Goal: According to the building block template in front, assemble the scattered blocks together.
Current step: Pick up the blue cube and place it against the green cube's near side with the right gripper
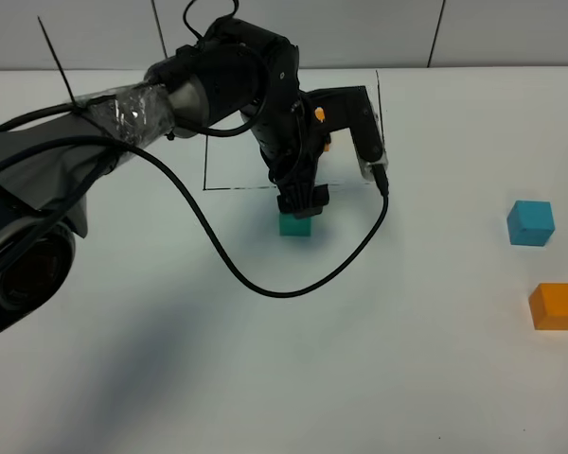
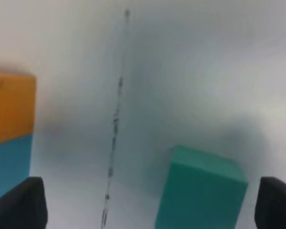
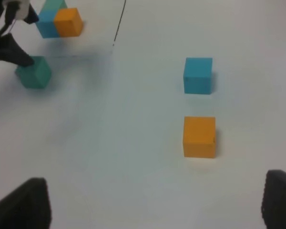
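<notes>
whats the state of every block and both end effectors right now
left end effector: open, straddling the teal cube
right end effector: open, empty
teal cube: resting upright, not gripped
blue cube: loose, apart from the others
orange cube: loose, apart from the others
template: three cubes joined

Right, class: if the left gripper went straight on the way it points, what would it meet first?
Probably the teal-green cube: the left gripper points down at it, open jaws either side. The fingertips themselves might reach the white table beside it first; depth is unclear.
</notes>
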You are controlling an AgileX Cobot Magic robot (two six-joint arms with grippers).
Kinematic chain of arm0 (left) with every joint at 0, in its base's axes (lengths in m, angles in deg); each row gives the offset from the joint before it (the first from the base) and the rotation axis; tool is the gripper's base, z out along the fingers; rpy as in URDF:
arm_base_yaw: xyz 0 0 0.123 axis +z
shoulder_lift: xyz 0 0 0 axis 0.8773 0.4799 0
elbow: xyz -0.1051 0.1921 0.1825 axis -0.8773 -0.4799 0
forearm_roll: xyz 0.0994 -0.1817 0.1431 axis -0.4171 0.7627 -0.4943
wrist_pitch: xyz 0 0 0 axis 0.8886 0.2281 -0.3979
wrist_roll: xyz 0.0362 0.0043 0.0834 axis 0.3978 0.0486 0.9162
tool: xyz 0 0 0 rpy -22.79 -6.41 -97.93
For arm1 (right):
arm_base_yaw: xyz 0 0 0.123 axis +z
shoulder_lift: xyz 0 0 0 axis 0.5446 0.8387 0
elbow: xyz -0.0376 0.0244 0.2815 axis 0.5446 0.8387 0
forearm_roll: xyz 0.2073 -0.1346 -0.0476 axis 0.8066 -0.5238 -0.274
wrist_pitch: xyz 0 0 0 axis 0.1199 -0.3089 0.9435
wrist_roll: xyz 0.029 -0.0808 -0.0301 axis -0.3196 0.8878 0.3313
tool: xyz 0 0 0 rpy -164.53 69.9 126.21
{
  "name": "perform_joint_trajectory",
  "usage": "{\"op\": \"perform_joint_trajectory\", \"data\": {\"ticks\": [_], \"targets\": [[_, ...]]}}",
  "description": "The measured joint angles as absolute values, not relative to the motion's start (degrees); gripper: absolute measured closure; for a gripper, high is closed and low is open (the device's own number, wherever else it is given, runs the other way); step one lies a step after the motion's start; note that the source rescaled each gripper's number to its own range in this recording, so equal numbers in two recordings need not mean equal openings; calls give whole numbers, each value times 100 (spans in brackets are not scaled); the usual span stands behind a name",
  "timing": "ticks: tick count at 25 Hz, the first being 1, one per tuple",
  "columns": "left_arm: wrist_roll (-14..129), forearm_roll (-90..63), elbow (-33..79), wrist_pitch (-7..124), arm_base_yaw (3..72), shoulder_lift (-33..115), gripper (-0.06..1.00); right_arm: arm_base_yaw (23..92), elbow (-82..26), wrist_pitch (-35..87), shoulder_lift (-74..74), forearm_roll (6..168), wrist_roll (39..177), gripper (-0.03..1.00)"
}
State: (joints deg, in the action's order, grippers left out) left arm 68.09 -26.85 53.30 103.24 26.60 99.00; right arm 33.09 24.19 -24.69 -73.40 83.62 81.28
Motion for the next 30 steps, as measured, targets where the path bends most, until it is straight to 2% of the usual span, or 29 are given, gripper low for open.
{"op": "perform_joint_trajectory", "data": {"ticks": [5,15,25,30], "targets": [[5775,-2981,5330,10598,2945,9586,-5,3309,2419,-2469,-7340,8362,8128,19],[4425,-3050,4761,10973,4277,8551,-5,3309,2419,-2469,-7340,8362,8128,19],[3610,-3067,2780,11058,5536,6825,-4,3309,2419,-2469,-7340,8362,8128,19],[3091,-3209,1427,10905,5808,5396,-4,3309,2419,-2469,-7340,8362,8128,19]]}}
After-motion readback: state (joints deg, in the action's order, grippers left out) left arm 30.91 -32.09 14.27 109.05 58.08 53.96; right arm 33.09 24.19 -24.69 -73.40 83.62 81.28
